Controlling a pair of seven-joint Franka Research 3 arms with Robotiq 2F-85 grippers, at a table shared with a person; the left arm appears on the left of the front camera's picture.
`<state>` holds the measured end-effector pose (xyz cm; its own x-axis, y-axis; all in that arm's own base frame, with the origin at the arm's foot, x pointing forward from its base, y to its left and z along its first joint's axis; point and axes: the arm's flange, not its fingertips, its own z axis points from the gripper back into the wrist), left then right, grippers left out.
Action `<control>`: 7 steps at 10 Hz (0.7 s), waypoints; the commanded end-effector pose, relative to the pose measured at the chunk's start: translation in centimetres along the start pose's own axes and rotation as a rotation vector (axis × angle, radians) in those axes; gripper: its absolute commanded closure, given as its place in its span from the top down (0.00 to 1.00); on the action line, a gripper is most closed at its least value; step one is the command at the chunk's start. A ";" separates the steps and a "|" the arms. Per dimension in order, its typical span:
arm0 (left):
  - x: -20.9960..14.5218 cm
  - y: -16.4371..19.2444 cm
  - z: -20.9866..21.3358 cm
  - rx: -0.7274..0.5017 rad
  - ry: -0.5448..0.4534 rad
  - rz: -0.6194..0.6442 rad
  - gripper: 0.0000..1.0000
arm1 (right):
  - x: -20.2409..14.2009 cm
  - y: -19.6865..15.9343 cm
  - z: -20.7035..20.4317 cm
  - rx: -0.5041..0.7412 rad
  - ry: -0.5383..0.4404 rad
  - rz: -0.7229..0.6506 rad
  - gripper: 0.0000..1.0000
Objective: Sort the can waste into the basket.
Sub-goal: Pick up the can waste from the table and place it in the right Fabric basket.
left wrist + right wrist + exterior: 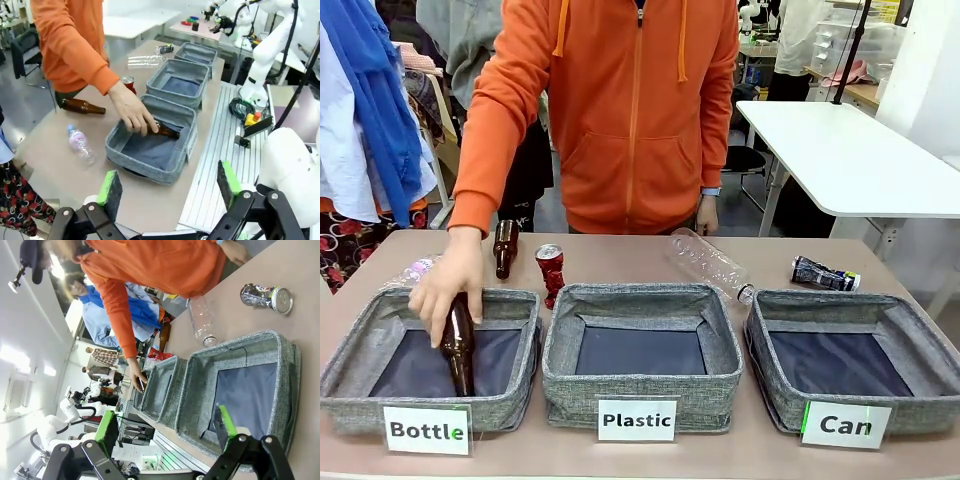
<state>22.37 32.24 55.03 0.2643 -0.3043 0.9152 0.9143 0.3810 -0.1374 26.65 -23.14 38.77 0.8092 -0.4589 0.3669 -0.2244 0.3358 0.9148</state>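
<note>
The red can (550,272) with a silver top stands upright behind the gap between the "Bottle" and "Plastic" baskets. The black can (825,274) lies on its side just behind the grey basket labelled "Can" (855,312), whose dark lining is bare. From the left wrist, the red can (129,82) sits beside the person's arm, and the black can (165,49) and Can basket (197,52) are far off. My left gripper (169,187) hangs open off the table's near side. My right gripper (166,427) is open over the Can basket's (260,337) front corner; the black can (262,296) lies beyond.
A person's hand (445,285) lowers a brown bottle (458,345) into the "Bottle" basket (355,355). A second brown bottle (505,248) lies behind. A clear plastic bottle (712,265) lies behind the "Plastic" basket (640,375); a small one (415,270) lies at the left.
</note>
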 end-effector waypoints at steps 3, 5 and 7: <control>-0.3 1.6 -2.6 -0.001 -0.019 -0.025 1.00 | 0.1 -0.1 -0.1 0.020 -0.018 0.030 1.00; 0.9 3.6 -7.0 -0.132 -0.001 -0.001 1.00 | 0.1 -0.1 -0.1 0.020 -0.018 0.030 1.00; 1.4 7.7 -15.0 -0.130 0.085 0.144 1.00 | 0.1 -0.1 -0.1 0.020 -0.018 0.030 1.00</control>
<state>31.94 24.16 50.52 0.3561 -0.3245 0.8763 0.9155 0.3093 -0.2574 26.65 -23.12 38.79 0.8093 -0.4578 0.3681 -0.2263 0.3352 0.9145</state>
